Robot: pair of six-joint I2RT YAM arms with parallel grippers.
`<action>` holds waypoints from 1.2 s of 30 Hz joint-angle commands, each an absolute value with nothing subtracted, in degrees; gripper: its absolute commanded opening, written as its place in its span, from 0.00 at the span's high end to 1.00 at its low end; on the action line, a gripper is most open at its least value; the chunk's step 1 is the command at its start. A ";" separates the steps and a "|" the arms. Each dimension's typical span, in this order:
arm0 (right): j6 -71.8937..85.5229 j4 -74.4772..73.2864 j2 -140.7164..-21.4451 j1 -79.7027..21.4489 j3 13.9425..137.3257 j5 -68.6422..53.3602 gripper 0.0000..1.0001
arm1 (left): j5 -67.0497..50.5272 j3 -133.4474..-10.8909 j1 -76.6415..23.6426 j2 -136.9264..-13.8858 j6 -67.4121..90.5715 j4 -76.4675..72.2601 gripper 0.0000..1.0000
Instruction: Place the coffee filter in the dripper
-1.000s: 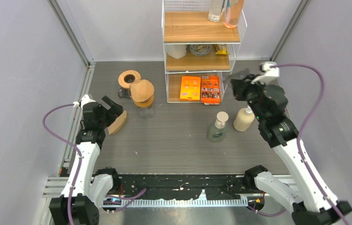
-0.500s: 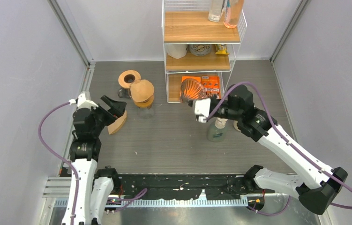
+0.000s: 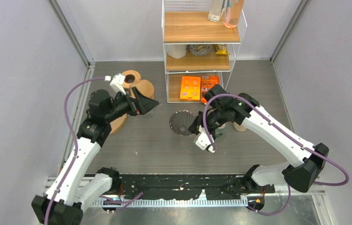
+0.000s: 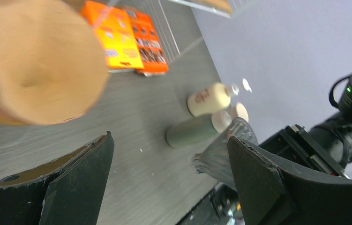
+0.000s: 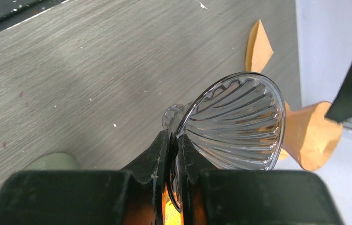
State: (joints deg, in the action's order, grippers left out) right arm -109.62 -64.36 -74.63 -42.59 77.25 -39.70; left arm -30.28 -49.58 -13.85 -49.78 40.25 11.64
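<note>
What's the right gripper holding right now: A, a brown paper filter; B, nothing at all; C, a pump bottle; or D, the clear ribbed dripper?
D: in the right wrist view the right gripper is pinched shut on the rim of the clear ribbed dripper.

Blurred coffee filter [image 4: 33, 70] cut off at the left wrist view's top-left edge.
</note>
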 commanded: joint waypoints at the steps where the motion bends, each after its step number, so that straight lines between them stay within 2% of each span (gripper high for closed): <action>1: -115.16 -67.68 -75.14 -43.07 79.38 -40.47 0.95 | -30.92 -56.13 -20.96 -55.58 35.79 12.36 0.01; 5: -114.45 -67.46 -75.67 -43.07 78.75 -39.56 0.95 | -31.10 -60.33 -25.19 -61.27 34.32 15.18 0.01; 10: -111.99 -65.89 -76.18 -43.06 78.72 -37.87 0.95 | -25.06 -64.37 -30.23 -65.68 29.13 20.93 0.01; 14: -111.06 -65.57 -76.62 -43.07 79.04 -37.09 0.95 | -19.21 -67.46 -32.56 -68.81 26.27 26.05 0.07; 18: -110.52 -65.42 -76.93 -43.07 79.21 -36.04 0.95 | -19.96 -69.09 -33.74 -70.70 24.45 27.29 0.13; 24: -110.44 -65.04 -76.60 -43.05 79.42 -35.81 0.95 | -20.99 -70.03 -36.15 -73.19 20.29 28.81 0.15; 33: -108.68 -62.94 -75.88 -43.02 78.89 -35.44 0.95 | -23.68 -72.90 -38.01 -77.09 20.03 30.12 0.40; 36: -107.86 -61.94 -75.60 -43.06 78.76 -35.37 0.95 | -25.69 -73.30 -38.47 -77.74 19.99 29.97 0.52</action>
